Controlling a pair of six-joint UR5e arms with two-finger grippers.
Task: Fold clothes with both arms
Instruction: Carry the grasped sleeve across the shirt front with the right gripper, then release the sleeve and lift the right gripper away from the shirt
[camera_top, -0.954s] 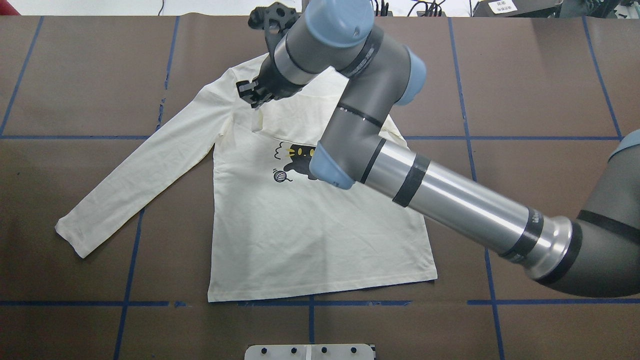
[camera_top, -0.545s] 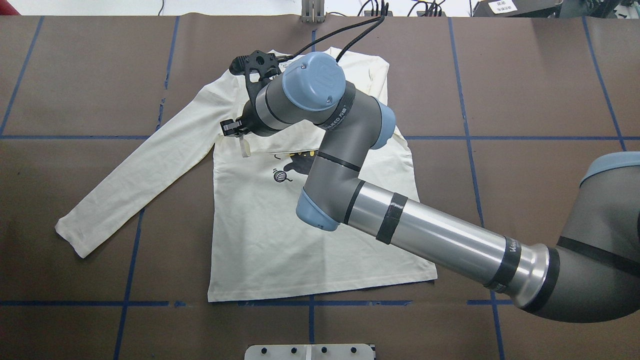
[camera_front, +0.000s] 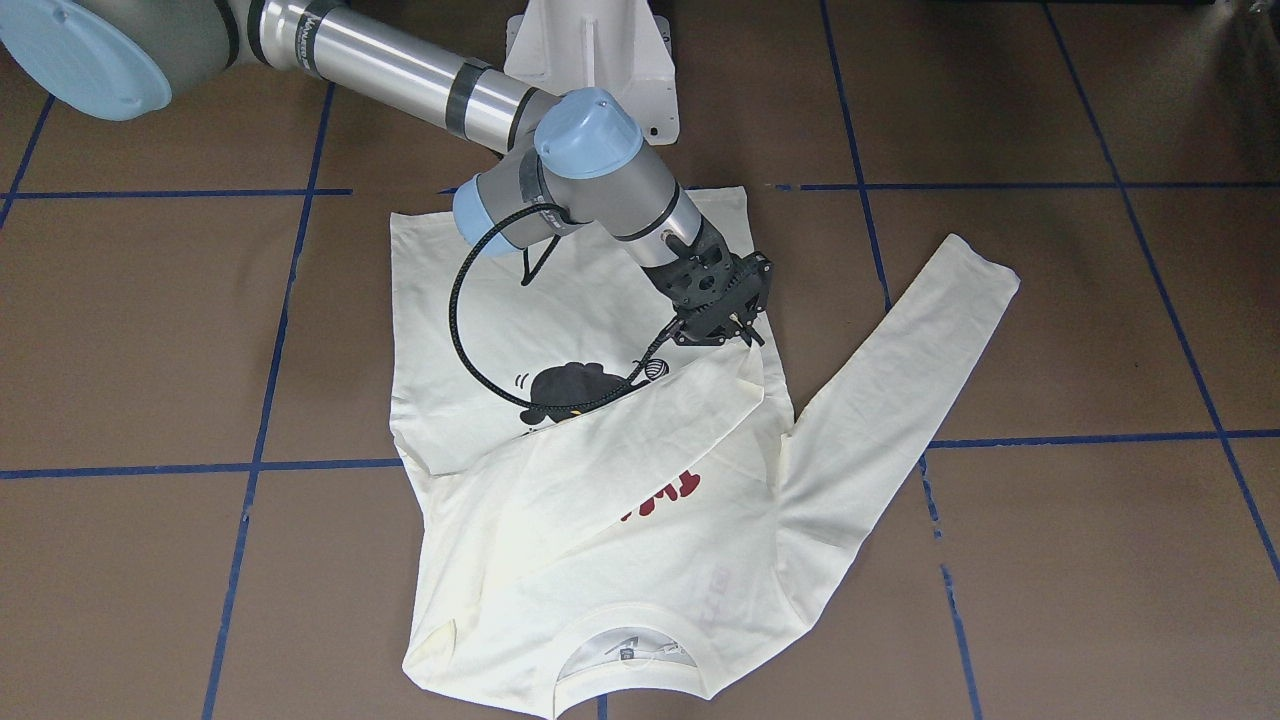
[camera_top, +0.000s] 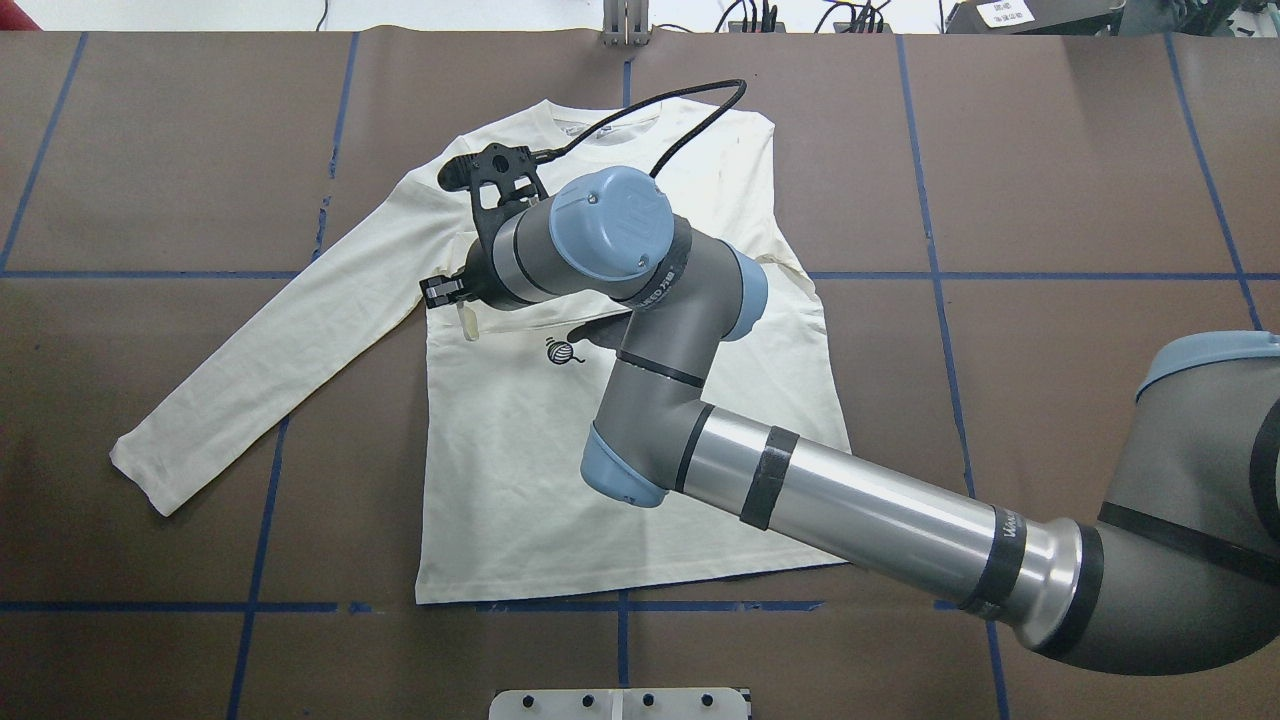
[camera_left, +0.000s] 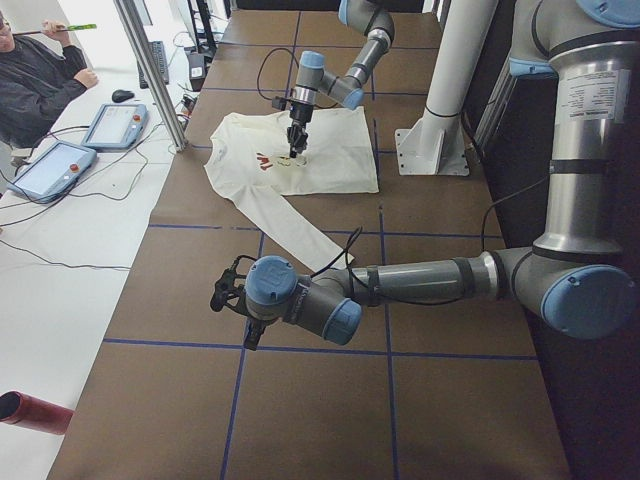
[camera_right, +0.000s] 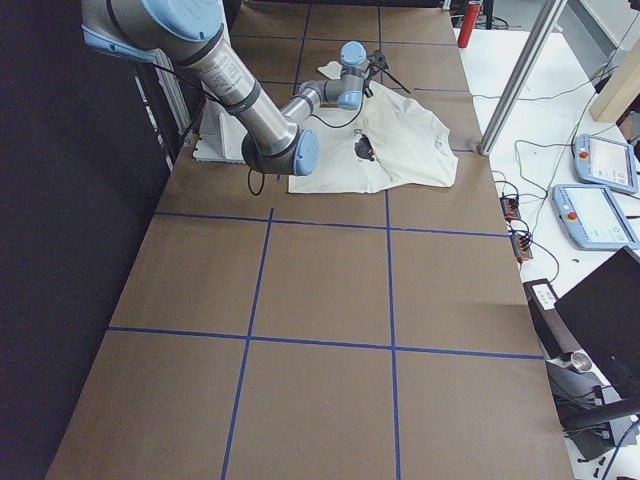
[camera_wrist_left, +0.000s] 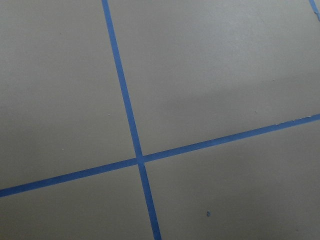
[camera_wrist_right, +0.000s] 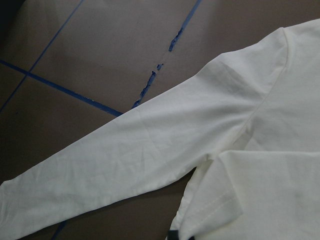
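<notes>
Shirt lay print-up on the brown worktop, collar away from the robot's base. The right arm reached across it. The right hand was clamped on the cuff of one sleeve, which lay slantwise over the chest and partly covered the black cat print and the red lettering. The other sleeve stretched flat toward the robot's left. The left hand hovered over bare worktop, well apart from the shirt. Whether its fingers were apart or together could not be told.
</notes>
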